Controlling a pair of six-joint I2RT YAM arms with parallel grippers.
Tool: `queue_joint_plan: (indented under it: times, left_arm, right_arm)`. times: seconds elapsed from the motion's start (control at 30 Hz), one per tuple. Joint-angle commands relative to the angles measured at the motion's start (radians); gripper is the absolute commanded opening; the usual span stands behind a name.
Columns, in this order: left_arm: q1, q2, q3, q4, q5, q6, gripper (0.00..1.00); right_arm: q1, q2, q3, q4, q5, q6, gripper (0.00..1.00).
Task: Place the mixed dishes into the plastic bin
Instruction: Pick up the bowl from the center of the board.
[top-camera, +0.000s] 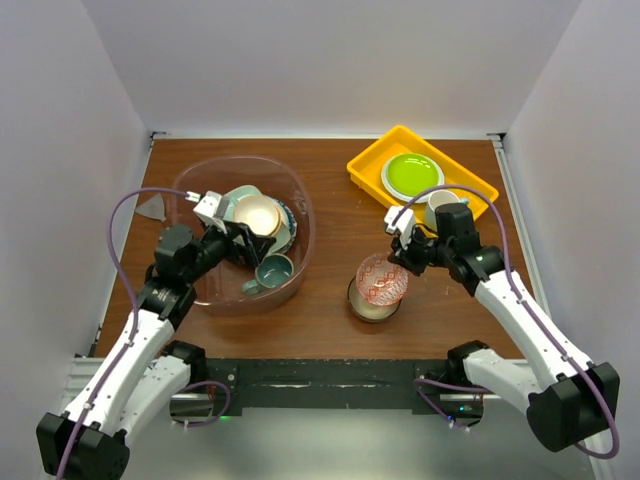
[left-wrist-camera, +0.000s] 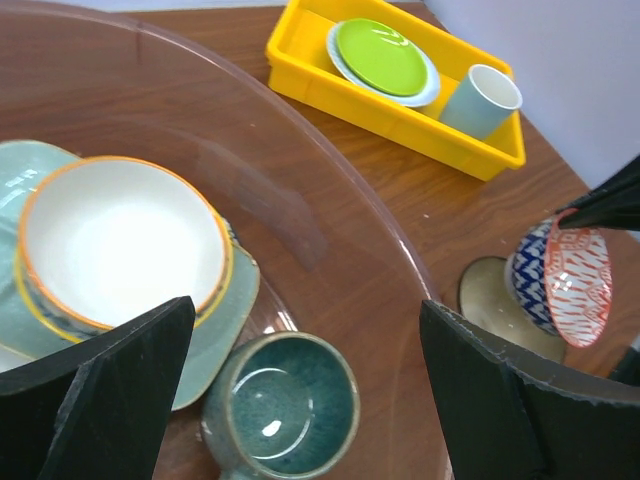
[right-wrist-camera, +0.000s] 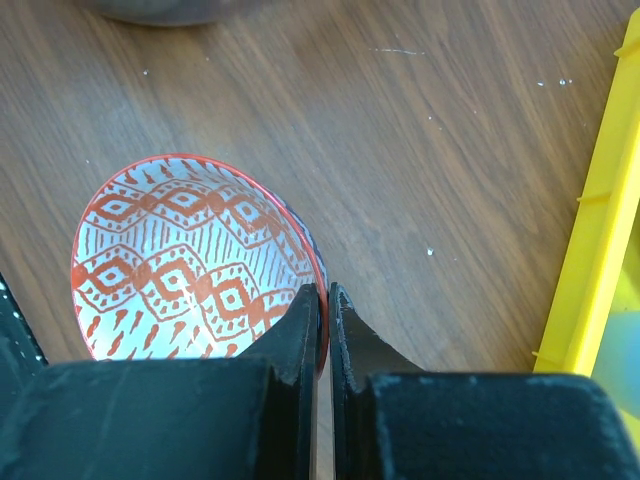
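The right fingers (right-wrist-camera: 300, 340) pinch the rim of a small bowl (right-wrist-camera: 190, 260), white inside with red diamonds and dashes, blue-patterned outside. It hangs tilted on its side over a cream dish (top-camera: 370, 308) on the counter (top-camera: 330, 200), right of the clear pinkish bin (top-camera: 222, 288). The left fingers (left-wrist-camera: 120, 390) gape wide, holding nothing, above the bin, where an orange-rimmed bowl (left-wrist-camera: 120, 240), mint dish (left-wrist-camera: 220, 330) and teal mug (left-wrist-camera: 285, 415) lie.

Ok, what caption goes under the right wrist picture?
Right gripper pinching the rim of a red-patterned bowl over the table.
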Motion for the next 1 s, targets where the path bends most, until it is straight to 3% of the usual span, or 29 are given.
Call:
queue_joint_plan:
  times: [0.0, 0.2, 0.33, 0.63, 0.97]
  left_arm:
    - [0.001, -0.012, -0.035, 0.128, 0.108, -0.13, 1.0]
    - [-0.06, -0.02, -0.011, 0.122, 0.105, -0.21, 1.0]
    - [-0.238, 0.005, 0.014, 0.1, -0.052, -0.224, 1.0]
    - [-0.499, 0.137, 0.084, 0.1, -0.278, -0.251, 1.0]
    - [-0.678, 0.295, 0.176, 0.099, -0.422, -0.233, 1.0]
  right_arm:
    - [-0.019, -0.034, 0.047, 0.036, -0.055, 0.047, 0.0]
    - [-0.028, -0.048, 0.044, 0.046, -0.055, 0.061, 0.0]
    - [-0.031, -0.054, 0.045, 0.048, -0.058, 0.061, 0.0]
    - [-0.039, -0.064, 0.045, 0.045, -0.062, 0.061, 0.0]
    - [-0.041, -0.068, 0.044, 0.042, -0.071, 0.058, 0.0]
